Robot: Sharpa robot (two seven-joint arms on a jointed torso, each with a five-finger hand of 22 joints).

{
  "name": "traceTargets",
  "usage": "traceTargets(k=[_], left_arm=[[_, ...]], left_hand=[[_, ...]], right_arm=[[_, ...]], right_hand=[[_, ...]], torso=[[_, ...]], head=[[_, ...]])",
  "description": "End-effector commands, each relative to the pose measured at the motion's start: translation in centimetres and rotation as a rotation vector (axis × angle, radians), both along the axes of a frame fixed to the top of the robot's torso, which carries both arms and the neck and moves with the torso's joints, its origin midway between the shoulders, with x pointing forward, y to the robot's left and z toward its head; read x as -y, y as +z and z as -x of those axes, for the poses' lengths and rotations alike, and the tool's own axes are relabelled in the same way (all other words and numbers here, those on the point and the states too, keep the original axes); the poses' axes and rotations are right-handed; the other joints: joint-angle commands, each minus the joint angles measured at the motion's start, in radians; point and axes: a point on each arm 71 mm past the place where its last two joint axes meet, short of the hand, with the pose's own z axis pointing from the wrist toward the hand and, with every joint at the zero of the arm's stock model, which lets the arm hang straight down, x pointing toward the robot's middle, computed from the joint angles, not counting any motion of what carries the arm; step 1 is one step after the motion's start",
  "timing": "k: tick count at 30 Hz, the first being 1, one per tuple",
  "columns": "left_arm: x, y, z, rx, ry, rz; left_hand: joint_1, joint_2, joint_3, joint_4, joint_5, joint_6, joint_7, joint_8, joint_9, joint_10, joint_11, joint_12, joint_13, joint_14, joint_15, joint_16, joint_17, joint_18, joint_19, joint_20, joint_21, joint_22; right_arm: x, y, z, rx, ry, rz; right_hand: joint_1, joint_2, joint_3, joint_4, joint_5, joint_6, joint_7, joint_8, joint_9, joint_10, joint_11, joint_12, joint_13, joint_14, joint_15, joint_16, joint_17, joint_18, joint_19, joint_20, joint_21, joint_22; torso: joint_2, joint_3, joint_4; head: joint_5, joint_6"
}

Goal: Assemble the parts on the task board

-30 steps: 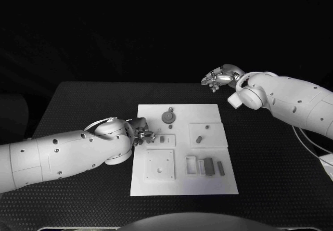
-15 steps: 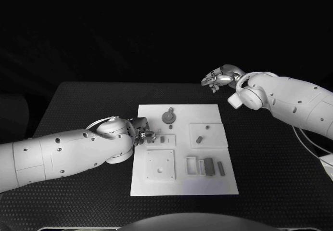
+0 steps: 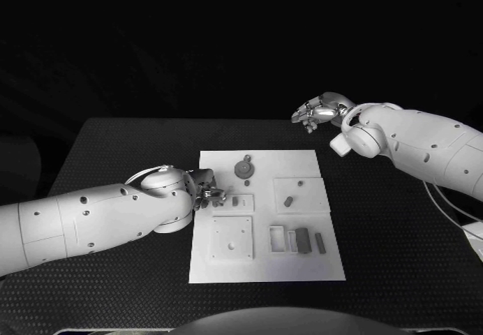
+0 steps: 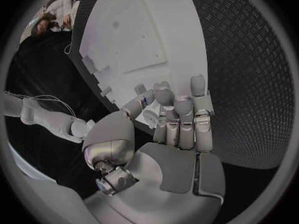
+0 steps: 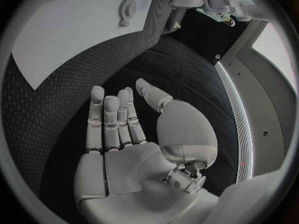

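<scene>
The white task board (image 3: 302, 162) lies mid-table. On it are a round grey part (image 3: 243, 168), a small peg (image 3: 248, 185), a grey part (image 3: 236, 202) in a small recessed plate, another (image 3: 288, 202) on the right plate, and grey blocks (image 3: 303, 241) beside a white frame (image 3: 278, 239). My left hand (image 3: 209, 195) hovers at the board's left edge, just beside the small recessed plate. Its thumb (image 4: 134, 107) is drawn close to the fingers (image 4: 181, 112); whether something sits between them is unclear. My right hand (image 3: 317, 112) is raised beyond the board's far right corner, fingers (image 5: 112, 117) spread, holding nothing.
A square white plate (image 3: 232, 239) with a hole sits at the board's near left. Black textured table (image 3: 403, 237) surrounds the board on all sides. The right wrist view shows the board (image 5: 74, 35) and the round part (image 5: 127, 7) far from that hand.
My left hand has stayed beside the board's small recessed plate. The right hand and the parts have not moved.
</scene>
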Motion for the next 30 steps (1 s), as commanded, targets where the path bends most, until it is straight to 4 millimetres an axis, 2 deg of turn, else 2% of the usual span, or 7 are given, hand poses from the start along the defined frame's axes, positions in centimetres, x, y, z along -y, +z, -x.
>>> traceTargets(k=[1,7,13,30], left_arm=[[0.45,-1.41,1.1,-0.104,-0.039,-0.031],[0.22,-1.39,1.1,-0.109,-0.01,-0.003],[-0.04,-1.39,0.97,-0.114,0.028,0.03],[-0.23,-1.52,0.69,-0.149,0.082,0.072]], left_hand=[[0.02,0.037,0.015,0.004,0.01,0.131,-0.062,0.004,0.002,0.021,-0.038,0.006,-0.001,0.0,-0.002,0.007,-0.001,-0.014,0.0,-0.006,-0.002,0.022],[0.008,0.044,0.02,0.004,0.029,0.137,-0.064,0.009,0.005,0.026,-0.04,0.009,0.001,0.003,0.001,0.012,-0.001,-0.013,0.002,-0.006,-0.001,0.022],[0.002,0.045,0.026,0.005,0.034,0.14,-0.066,0.012,0.007,0.028,-0.042,0.012,0.002,0.006,0.001,0.015,-0.002,-0.013,0.004,-0.006,0.0,0.022],[-0.013,0.052,0.035,0.004,0.024,0.14,-0.067,0.013,0.009,0.027,-0.044,0.012,0.003,0.01,-0.002,0.016,-0.005,-0.013,0.007,-0.007,0.0,0.021]], right_arm=[[-0.17,0.01,0.06,-0.003,0.019,-0.004],[-0.16,0.0,0.07,-0.006,0.021,-0.004],[-0.16,-0.01,0.05,-0.006,0.021,-0.004],[-0.23,-0.03,0.02,-0.007,0.021,-0.003]], right_hand=[[-0.003,-0.003,-0.002,0.002,0.003,0.0,0.009,-0.006,0.001,-0.008,0.0,-0.003,-0.001,-0.008,0.0,-0.003,-0.001,0.014,-0.006,-0.001,-0.005,0.013],[-0.003,-0.003,-0.002,0.001,0.003,0.001,0.009,-0.006,0.001,-0.008,0.0,-0.003,-0.001,-0.008,0.0,-0.004,-0.001,0.014,-0.006,-0.001,-0.006,0.013],[-0.002,-0.003,-0.002,0.001,0.003,0.001,0.009,-0.006,0.001,-0.008,0.0,-0.003,-0.001,-0.008,0.0,-0.004,-0.001,0.014,-0.006,-0.001,-0.006,0.014],[0.0,-0.002,-0.001,0.0,0.003,0.001,0.008,-0.006,0.002,-0.008,0.0,-0.003,-0.001,-0.009,0.0,-0.004,-0.002,0.014,-0.007,-0.001,-0.006,0.014]], torso=[[-0.001,-0.0009,0.0016],[-0.001,-0.0009,0.0015],[-0.001,-0.0014,0.0018],[0.0,-0.0012,0.0005]], head=[[-0.001,-0.003],[0.001,-0.003],[0.001,-0.003],[0.002,-0.001]])
